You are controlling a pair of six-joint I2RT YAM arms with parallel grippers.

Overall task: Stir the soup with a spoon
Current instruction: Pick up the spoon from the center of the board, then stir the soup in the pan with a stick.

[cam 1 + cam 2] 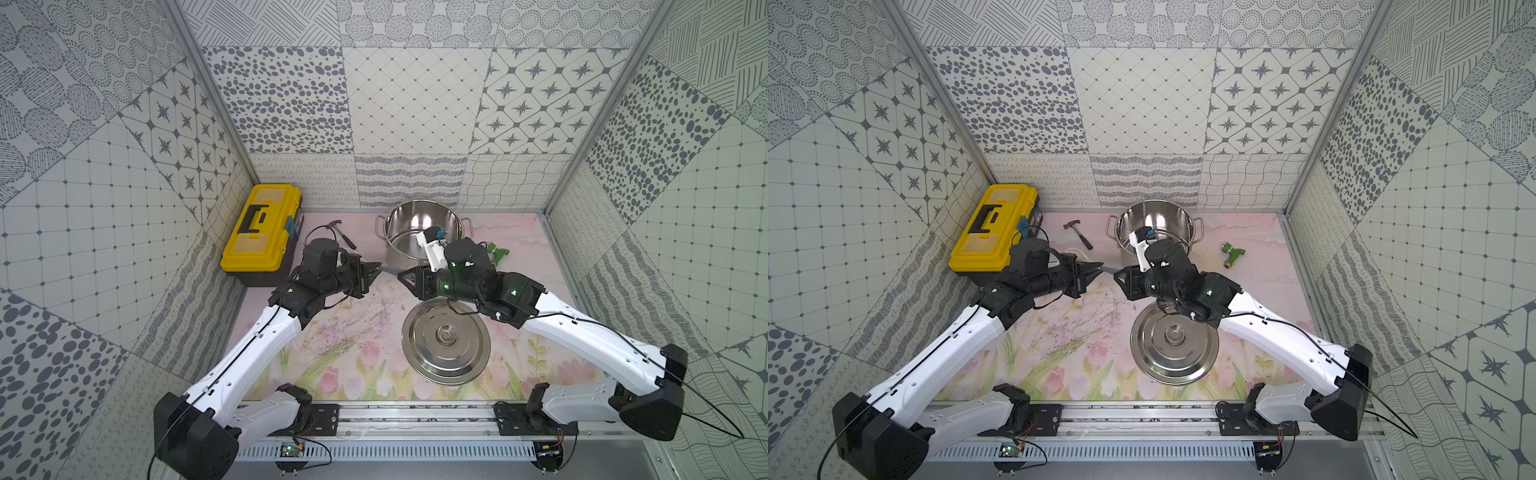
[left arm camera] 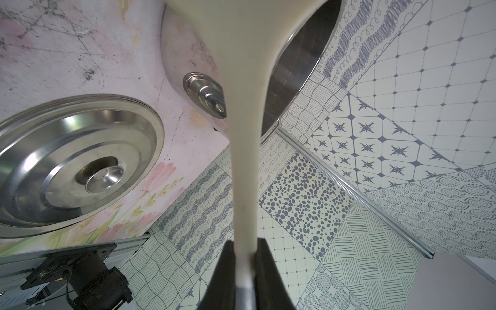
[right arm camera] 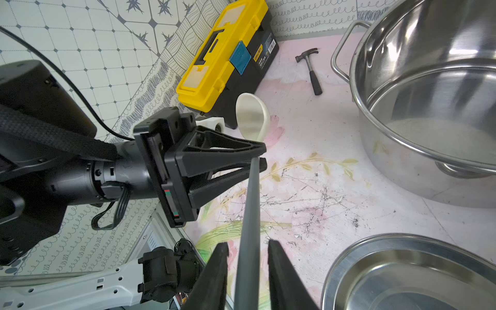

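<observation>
My left gripper (image 2: 245,245) is shut on the spoon (image 2: 245,161) where its cream neck meets the dark grey handle. The cream bowl (image 3: 252,118) sticks out past the left gripper (image 3: 261,158), toward the toolbox. The grey handle (image 3: 251,201) runs across to my right gripper (image 3: 248,245), whose fingers stand open on either side of it with a small gap each side. In both top views the two grippers (image 1: 376,268) (image 1: 402,276) face each other just in front of the steel pot (image 1: 424,208). The pot's inside (image 3: 442,139) shows bare steel with a pale bottom; I cannot make out soup.
The pot's steel lid (image 1: 444,336) lies knob-up on the floral mat below the right wrist. A yellow toolbox (image 1: 262,228) stands at the back left, with a small hammer (image 1: 1077,235) beside it. A green object (image 1: 1233,251) lies right of the pot. Patterned walls close three sides.
</observation>
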